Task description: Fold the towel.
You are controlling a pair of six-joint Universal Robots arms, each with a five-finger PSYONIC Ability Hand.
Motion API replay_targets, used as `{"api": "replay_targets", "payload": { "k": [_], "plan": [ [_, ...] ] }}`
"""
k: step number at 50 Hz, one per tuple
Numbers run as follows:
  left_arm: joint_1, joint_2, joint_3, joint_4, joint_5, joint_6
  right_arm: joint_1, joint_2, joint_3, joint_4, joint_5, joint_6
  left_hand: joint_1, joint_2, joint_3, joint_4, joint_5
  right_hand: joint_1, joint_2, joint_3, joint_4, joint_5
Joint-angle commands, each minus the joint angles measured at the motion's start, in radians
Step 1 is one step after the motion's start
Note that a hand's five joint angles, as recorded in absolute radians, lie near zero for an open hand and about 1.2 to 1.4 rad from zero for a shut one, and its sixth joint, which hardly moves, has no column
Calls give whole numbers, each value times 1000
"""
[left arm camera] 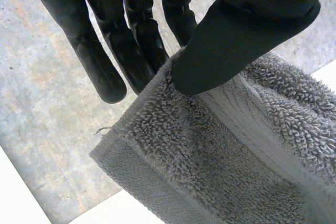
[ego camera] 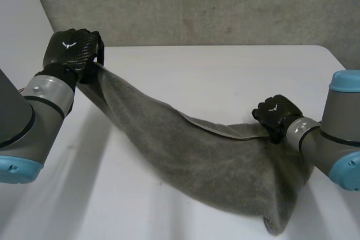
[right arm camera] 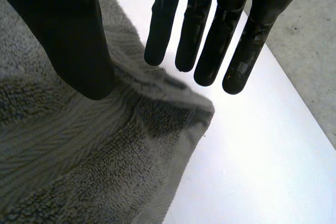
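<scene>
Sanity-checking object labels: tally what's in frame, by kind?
Grey towel: 1
Black hands: 2, the left hand and the right hand, only the left pinching the towel
White table: 1
Total: 4

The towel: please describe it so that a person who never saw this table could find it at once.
On the white table, look between the two black hands, the left hand raised at the far side and the right hand lower. The grey terry towel stretches from one to the other, pinched at a corner by the left hand only, sagging onto the table. Nothing else there is cloth.
</scene>
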Motion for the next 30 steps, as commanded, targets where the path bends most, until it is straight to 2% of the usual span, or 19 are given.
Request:
{"api": "replay_targets", "payload": {
  "k": [1, 6, 7, 8, 10, 14, 19, 21, 27, 30],
  "plan": [
    [0, -11, -1, 0, 0, 0, -1, 50, -27, -2, 2, -24, 207, 178, 181, 178, 187, 176, 76, 89, 88, 79],
    [0, -31, 5, 3, 0, 2, -1, 68, -45, -7, -3, -24, 207, 178, 181, 178, 187, 229, 128, 142, 141, 131],
    [0, -42, 10, 3, 0, 0, -1, 79, -65, -7, 0, -23, 207, 178, 181, 178, 187, 354, 253, 267, 266, 256],
    [0, -42, 10, 3, 0, 0, -1, 79, -65, -7, 0, -23, 207, 178, 181, 178, 187, 355, 255, 268, 267, 258],
    [0, -81, 27, 11, 1, 2, 0, 96, -126, -9, 5, -18, 207, 178, 181, 178, 187, 728, 628, 641, 640, 631],
    [2, -143, 70, 9, 1, 2, 9, 100, -196, -24, 17, -14, 207, 178, 181, 178, 187, 730, 629, 643, 642, 632],
    [21, -250, 177, 6, 1, 5, 14, 120, -375, -158, 54, -21, 207, 178, 181, 178, 187, 730, 629, 643, 642, 632],
    [44, -322, 276, 12, 3, 40, 14, 126, -427, -197, 63, -21, 207, 178, 181, 178, 187, 730, 629, 643, 642, 632],
    [86, -393, 453, 35, 20, 133, 16, 139, -626, -344, 76, -21, 207, 178, 181, 178, 187, 730, 629, 643, 642, 632],
    [97, -401, 545, 114, 20, 147, 16, 129, -648, -375, 73, -14, 207, 178, 181, 178, 187, 730, 629, 643, 642, 632]
  ]
}}
